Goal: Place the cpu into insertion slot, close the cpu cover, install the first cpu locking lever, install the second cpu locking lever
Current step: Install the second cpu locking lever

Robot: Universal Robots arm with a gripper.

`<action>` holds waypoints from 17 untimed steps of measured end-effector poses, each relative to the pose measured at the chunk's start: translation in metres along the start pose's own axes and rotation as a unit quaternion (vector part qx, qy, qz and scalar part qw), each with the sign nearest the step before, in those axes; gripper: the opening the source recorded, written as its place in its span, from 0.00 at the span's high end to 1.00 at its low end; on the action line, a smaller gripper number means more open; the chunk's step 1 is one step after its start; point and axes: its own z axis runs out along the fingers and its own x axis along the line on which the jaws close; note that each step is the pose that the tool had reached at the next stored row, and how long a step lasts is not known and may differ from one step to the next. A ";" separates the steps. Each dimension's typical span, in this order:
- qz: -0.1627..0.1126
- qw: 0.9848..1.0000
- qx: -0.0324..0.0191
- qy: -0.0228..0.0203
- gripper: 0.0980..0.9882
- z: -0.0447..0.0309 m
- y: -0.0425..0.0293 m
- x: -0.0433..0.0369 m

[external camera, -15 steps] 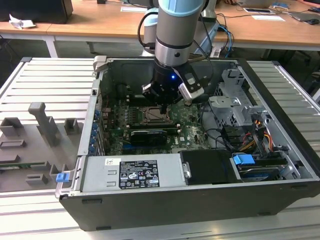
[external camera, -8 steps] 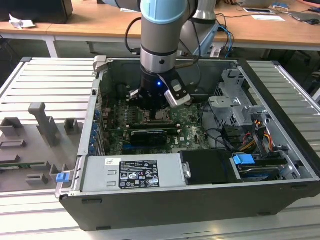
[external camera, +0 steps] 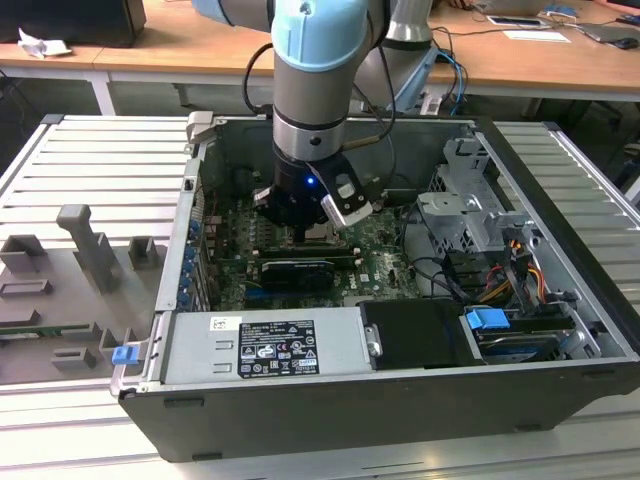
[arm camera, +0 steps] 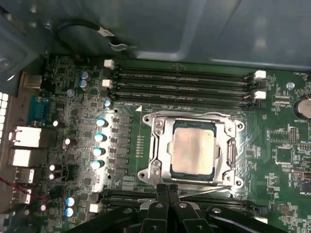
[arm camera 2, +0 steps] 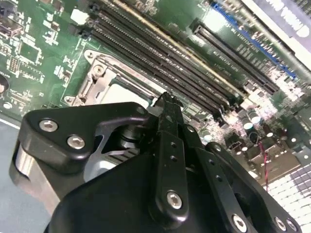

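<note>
**Three cameras around the insertion slot**

The exterior view stands off the arm, above and in front of the open computer case [external camera: 400, 300], looking down into it from a middle distance; the insertion slot [external camera: 325, 235] sits near the picture's centre, under the arm's wrist.

The first wrist view looks almost straight down on the insertion slot [arm camera: 194, 149] from close above, with the memory slots [arm camera: 184, 85] beyond it.

The second wrist view is nearer and slanted, skimming past the gripper [arm camera 2: 167, 104] onto the insertion slot [arm camera 2: 112, 87].

All three share the slot and the green board around it.
</note>
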 end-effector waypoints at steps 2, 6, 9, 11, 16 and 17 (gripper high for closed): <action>0.000 1.000 -0.002 0.000 0.99 -0.0004 -0.0037 0.0033; 0.000 1.000 -0.006 0.000 0.99 0.0026 -0.0050 0.0088; 0.000 1.000 -0.009 -0.001 0.99 0.0105 -0.0060 0.0121; 0.000 1.000 -0.012 -0.001 0.99 0.0136 -0.0069 0.0125; 0.000 1.000 -0.025 -0.002 0.99 0.0168 -0.0087 0.0140; 0.000 1.000 -0.029 -0.002 0.99 0.0171 -0.0089 0.0145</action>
